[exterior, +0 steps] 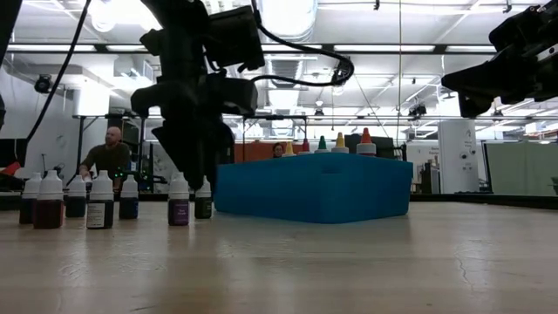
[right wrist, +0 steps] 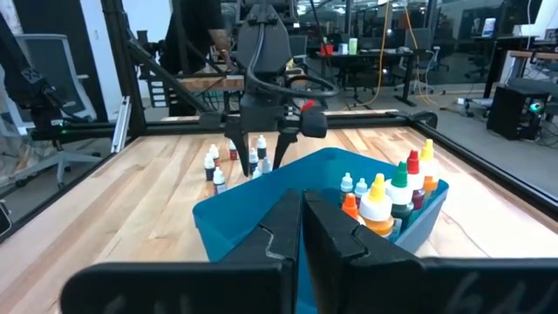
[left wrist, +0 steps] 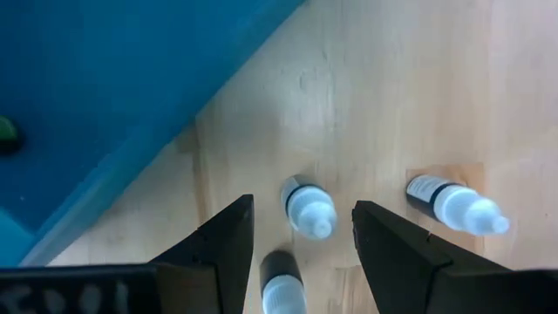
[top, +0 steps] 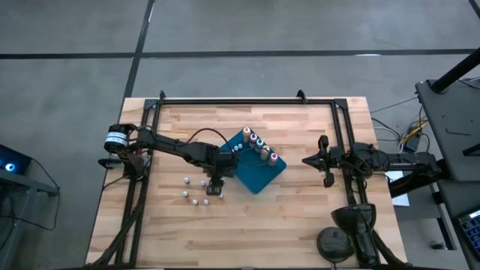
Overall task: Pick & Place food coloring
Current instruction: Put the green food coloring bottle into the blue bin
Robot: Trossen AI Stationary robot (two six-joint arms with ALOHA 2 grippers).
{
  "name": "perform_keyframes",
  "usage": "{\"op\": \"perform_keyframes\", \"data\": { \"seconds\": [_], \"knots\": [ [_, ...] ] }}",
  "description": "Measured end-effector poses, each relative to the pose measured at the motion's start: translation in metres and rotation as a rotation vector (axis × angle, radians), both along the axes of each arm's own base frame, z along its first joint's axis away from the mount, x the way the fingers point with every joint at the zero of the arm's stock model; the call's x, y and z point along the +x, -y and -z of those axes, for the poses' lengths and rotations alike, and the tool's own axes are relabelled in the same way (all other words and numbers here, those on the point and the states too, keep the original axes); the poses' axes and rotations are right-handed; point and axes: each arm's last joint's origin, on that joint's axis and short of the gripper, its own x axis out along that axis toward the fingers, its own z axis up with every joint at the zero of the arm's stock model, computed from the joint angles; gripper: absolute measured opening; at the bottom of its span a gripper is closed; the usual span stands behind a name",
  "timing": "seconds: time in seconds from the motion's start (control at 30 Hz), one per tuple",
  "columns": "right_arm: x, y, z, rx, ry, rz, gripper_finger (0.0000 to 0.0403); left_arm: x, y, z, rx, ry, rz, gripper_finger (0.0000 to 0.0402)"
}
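A: From above, the wooden table (top: 247,225) carries a blue tray (top: 255,174); the left gripper (top: 215,187) hangs beside it over small bottles (top: 193,192). The right gripper (top: 321,160) waits apart, fingers pressed together.

B: Its wrist camera shows spread fingers around one bottle (left wrist: 307,206), not touching. It looks light and slippery; take the body.

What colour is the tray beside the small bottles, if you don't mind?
The tray is blue, clearest in the low view.
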Motion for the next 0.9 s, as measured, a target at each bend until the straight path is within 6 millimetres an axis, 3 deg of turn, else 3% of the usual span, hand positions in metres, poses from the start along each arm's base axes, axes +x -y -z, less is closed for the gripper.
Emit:
{"op": "perform_keyframes", "data": {
  "seconds": [0.9],
  "knots": [
    [0.000, 0.000, 0.000, 0.001, 0.000, 0.000, 0.0009, 0.001, 0.011, -0.001, 0.051, 0.022, 0.016, 0.0167]
  ]
}}
